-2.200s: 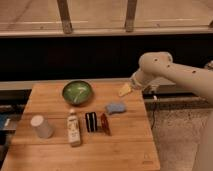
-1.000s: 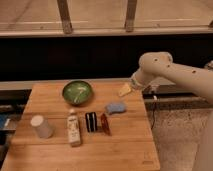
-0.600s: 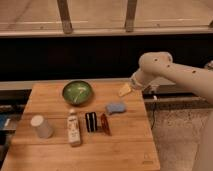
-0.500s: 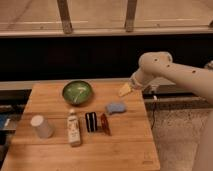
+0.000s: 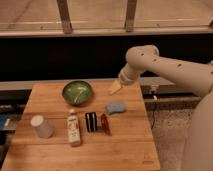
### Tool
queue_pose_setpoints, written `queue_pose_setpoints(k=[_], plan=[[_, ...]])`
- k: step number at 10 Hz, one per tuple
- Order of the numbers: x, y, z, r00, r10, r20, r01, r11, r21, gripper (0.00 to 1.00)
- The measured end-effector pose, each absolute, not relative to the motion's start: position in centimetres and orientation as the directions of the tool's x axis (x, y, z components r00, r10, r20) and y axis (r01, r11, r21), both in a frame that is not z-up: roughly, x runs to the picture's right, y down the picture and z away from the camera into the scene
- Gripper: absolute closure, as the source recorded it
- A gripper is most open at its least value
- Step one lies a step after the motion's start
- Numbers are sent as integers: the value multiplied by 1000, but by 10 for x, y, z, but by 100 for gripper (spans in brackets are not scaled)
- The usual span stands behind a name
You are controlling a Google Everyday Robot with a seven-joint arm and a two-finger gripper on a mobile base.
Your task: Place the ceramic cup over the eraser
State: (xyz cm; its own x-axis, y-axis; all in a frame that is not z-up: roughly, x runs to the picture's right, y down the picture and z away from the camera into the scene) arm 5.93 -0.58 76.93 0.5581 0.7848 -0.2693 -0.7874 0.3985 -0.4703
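Nearest on the wooden table (image 5: 125, 150), at the front left, the cup (image 5: 42, 126) stands upright by itself. To its right is a white bottle (image 5: 74, 128). Just beside the bottle is the eraser (image 5: 90, 121), dark with thin pale stripes. A reddish-brown item (image 5: 105, 123) is close against the eraser's right side. The cup and the eraser are apart, with the bottle between them. A little further back lies a light blue pad (image 5: 115, 108). Behind it, more to the left, sits a green bowl (image 5: 77, 92). My gripper (image 5: 115, 87) hangs over the back right part of the table, behind the pad and well apart from the cup. It is open, but I cannot tell if it holds something.
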Motion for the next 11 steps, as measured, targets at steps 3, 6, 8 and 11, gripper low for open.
queue_pose_setpoints(k=[3,6,8,11], plan=[[-29,-19,767,676,713,-187,-680,504,-532,20],[-103,-20,762,721,680,-133,-617,542,-571,20],[-97,-21,764,718,683,-138,-624,543,-561,20],[-99,-21,763,719,682,-137,-622,543,-564,20]])
